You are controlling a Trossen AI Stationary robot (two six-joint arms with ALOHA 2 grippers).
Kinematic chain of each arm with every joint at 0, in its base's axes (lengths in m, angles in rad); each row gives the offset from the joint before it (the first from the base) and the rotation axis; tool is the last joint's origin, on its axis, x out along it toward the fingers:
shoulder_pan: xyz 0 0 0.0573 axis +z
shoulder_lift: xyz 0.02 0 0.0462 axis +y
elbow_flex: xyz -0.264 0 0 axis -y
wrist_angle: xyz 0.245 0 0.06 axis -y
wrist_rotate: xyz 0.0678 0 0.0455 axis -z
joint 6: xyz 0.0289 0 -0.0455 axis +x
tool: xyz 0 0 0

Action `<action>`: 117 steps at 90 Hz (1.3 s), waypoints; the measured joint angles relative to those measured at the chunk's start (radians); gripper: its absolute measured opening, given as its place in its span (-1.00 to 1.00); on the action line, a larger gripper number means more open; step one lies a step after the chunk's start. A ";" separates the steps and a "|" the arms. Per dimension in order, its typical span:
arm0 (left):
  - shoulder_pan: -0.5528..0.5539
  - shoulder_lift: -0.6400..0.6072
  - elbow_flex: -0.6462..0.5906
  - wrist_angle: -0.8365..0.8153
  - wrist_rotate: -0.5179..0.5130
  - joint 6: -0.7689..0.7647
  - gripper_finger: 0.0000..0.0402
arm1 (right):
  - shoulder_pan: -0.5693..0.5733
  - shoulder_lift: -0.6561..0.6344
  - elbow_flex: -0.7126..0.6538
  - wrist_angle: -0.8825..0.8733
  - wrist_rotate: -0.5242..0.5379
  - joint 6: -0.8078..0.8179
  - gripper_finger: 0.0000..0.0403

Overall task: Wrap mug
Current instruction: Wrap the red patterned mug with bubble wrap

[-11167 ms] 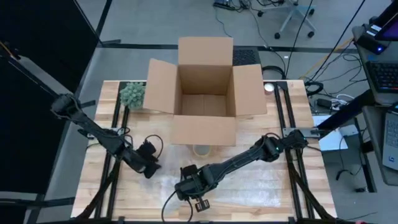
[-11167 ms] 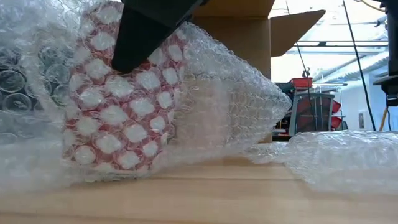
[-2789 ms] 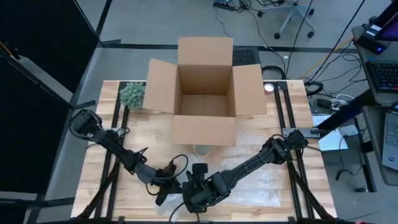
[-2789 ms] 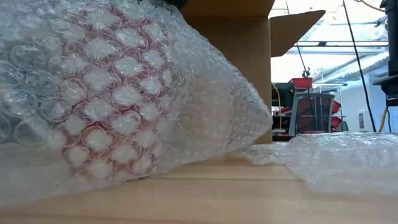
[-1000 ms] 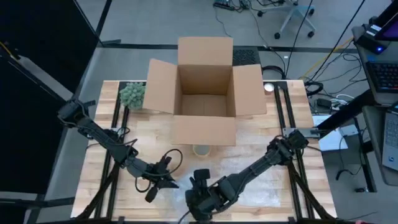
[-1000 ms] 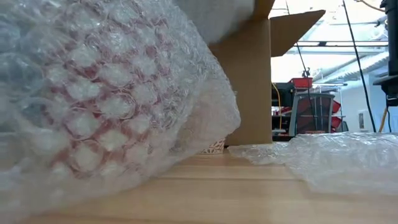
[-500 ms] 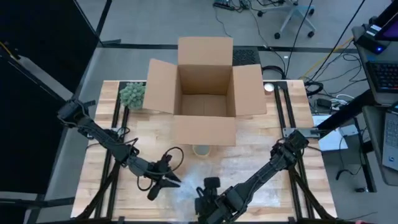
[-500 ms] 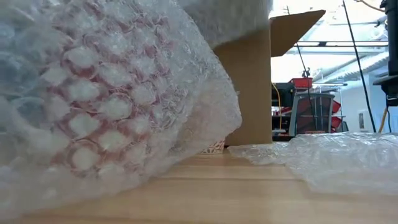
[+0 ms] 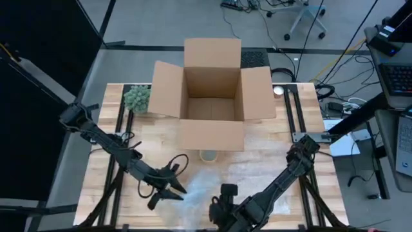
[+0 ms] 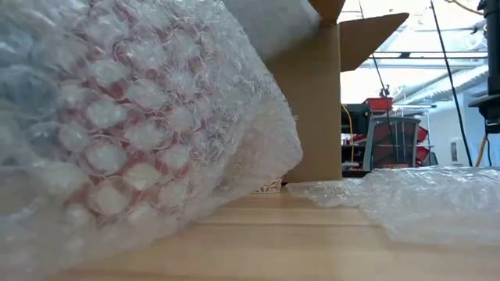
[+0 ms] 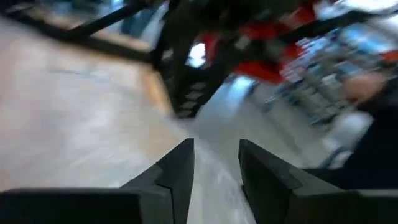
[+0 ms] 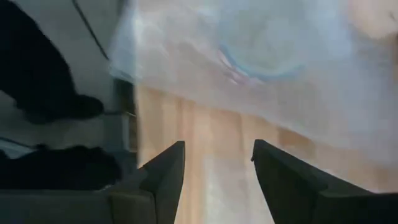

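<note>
The mug [image 10: 117, 148], red-patterned, sits swaddled in bubble wrap [image 9: 199, 187] near the surface's front edge. The left tool [image 9: 168, 187] and right tool [image 9: 222, 207] flank it, fingers parted and empty. Tuck loose ends snugly under without unrolling the bundle.
</note>
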 joint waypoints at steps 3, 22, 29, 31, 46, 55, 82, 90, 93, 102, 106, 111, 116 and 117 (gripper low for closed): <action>0.000 0.000 0.000 0.018 0.002 0.000 -0.43 | 0.000 0.006 -0.001 0.028 0.026 -0.009 -0.13; 0.001 0.024 0.000 0.019 -0.021 0.000 -0.44 | -0.025 0.087 0.000 0.171 0.092 -0.174 -0.13; 0.001 0.030 0.000 0.002 -0.052 -0.001 -0.44 | -0.048 0.120 -0.002 0.196 0.088 -0.213 -0.13; 0.001 0.030 0.000 0.004 -0.053 -0.004 -0.44 | -0.055 0.127 -0.002 0.203 0.088 -0.221 -0.13; 0.000 -0.031 0.000 -0.033 -0.057 -0.045 -0.44 | -0.094 0.151 -0.002 0.214 0.088 -0.245 -0.13; -0.004 -0.132 0.000 -0.180 -0.054 -0.099 -0.44 | -0.096 0.149 -0.001 0.215 0.088 -0.257 -0.13; -0.029 -0.432 0.000 -1.076 -0.211 -0.480 -0.44 | -0.096 0.149 -0.001 0.209 0.084 -0.273 -0.13; -0.028 -0.448 0.000 -1.305 -0.192 -0.667 -0.44 | -0.096 0.149 -0.001 0.211 0.084 -0.273 -0.13; -0.028 -0.446 0.000 -1.379 -0.168 -0.714 -0.44 | -0.096 0.149 -0.001 0.211 0.084 -0.273 -0.13; -0.028 -0.421 -0.001 -1.518 -0.081 -0.816 -0.44 | -0.097 0.149 -0.001 0.213 0.085 -0.273 -0.13; -0.028 -0.403 -0.001 -1.563 -0.039 -0.839 -0.44 | -0.097 0.149 -0.001 0.213 0.085 -0.273 -0.13; -0.028 -0.376 -0.003 -1.590 0.010 -0.847 -0.44 | -0.097 0.149 -0.001 0.213 0.085 -0.276 -0.13; -0.028 -0.344 -0.019 -1.573 0.051 -0.848 -0.44 | -0.097 0.149 -0.001 0.213 0.085 -0.277 -0.13; -0.028 -0.337 -0.023 -1.569 0.061 -0.848 -0.44 | -0.097 0.149 -0.001 0.213 0.086 -0.277 -0.13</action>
